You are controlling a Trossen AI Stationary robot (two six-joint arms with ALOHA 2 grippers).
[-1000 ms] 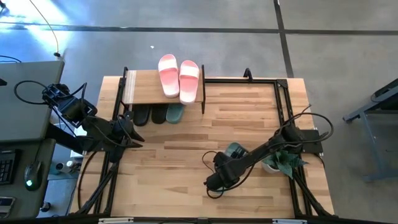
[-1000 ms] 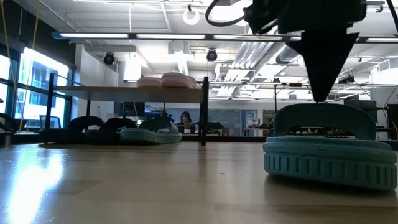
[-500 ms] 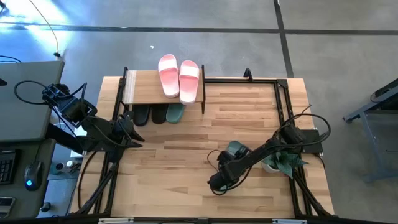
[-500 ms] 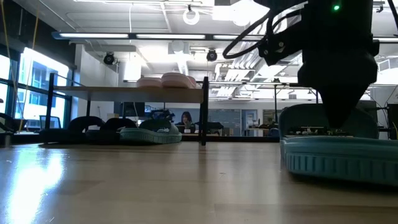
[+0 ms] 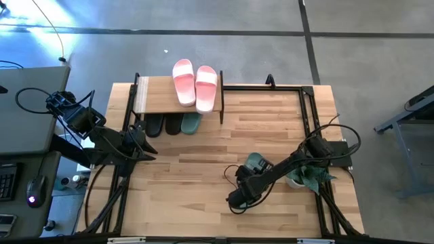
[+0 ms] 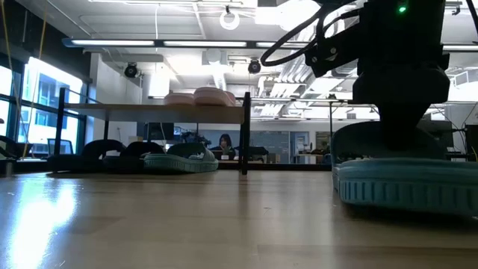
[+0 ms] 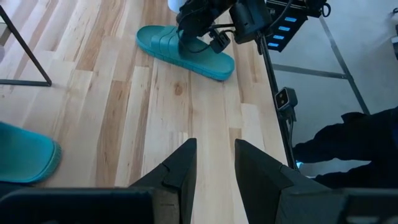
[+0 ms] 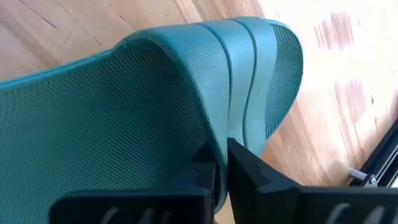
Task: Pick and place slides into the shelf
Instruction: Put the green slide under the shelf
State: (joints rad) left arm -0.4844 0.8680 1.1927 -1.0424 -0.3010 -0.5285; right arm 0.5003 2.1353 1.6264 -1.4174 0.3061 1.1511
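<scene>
Low at the frame's right, the right pincer [image 8: 219, 163] pinches the green slide's [image 8: 155, 112] strap edge. Rubbery, light and floppy, it should lift best by that strap. Left pincer [image 7: 211, 168] waits part-open, holding nothing.

Person [image 6: 225, 143] seated far behind wooden table [image 5: 203, 183].

right gripper [image 8: 221, 163] lowered onto green slide [image 8: 186, 99], jaws closed on its strap

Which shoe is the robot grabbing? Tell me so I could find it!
Look at the big wooden table, on the side near the right arm. There the right pincer is shut on the strap of a green sandal. It lies alone on the bare wood; the other shoes are all at the rack.
</scene>
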